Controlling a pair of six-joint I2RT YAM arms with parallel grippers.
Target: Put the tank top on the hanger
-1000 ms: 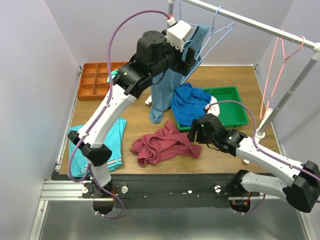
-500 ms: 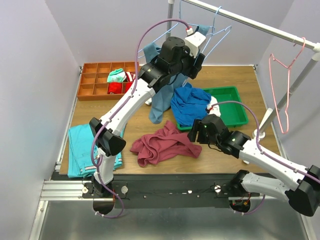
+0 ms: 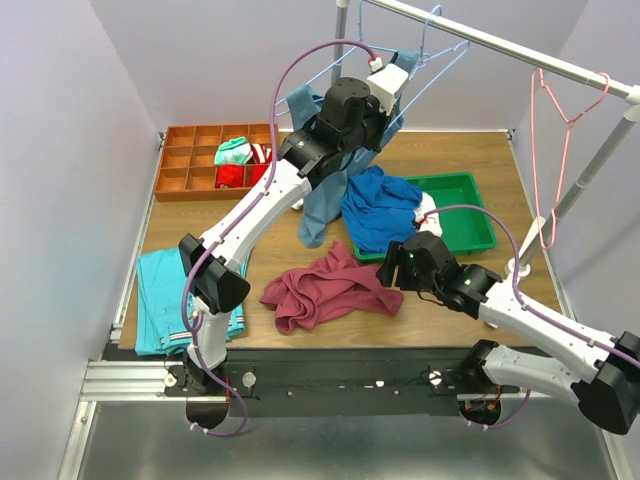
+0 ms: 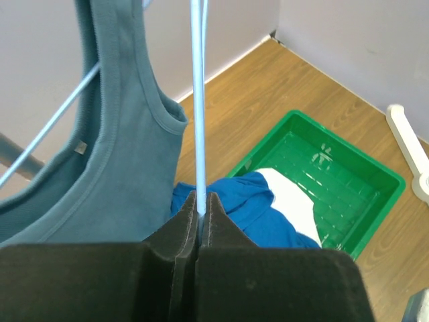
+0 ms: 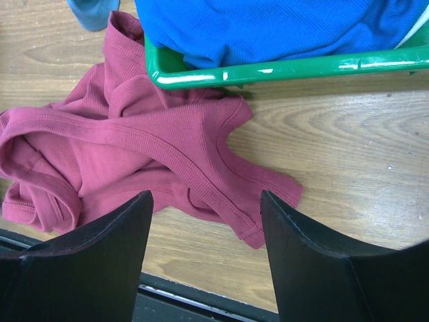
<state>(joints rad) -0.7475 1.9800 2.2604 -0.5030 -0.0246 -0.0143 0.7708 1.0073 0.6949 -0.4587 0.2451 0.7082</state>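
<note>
The maroon tank top point(image 3: 330, 290) lies crumpled on the table near the front edge, its wide straps spread in the right wrist view point(image 5: 134, 154). The light-blue wire hanger point(image 3: 440, 62) hangs from the rail. My left gripper point(image 3: 388, 102) is raised to it and shut on its thin wire point(image 4: 197, 100), which runs straight up from between the closed jaws point(image 4: 200, 201). My right gripper point(image 3: 397, 268) hovers open just above the tank top's right strap point(image 5: 204, 196), gripping nothing.
A slate-blue top point(image 3: 325, 200) hangs on a twin hanger beside the left gripper. A bright blue garment point(image 3: 380, 205) spills over the green tray point(image 3: 470, 215). A pink hanger point(image 3: 550, 140) hangs at right. An orange compartment box point(image 3: 195, 155) and teal folded cloth point(image 3: 160, 290) sit left.
My left arm swung right and down to the hanger and its jaws closed on the wire. The pink hanger is swinging. The right arm has hardly moved.
</note>
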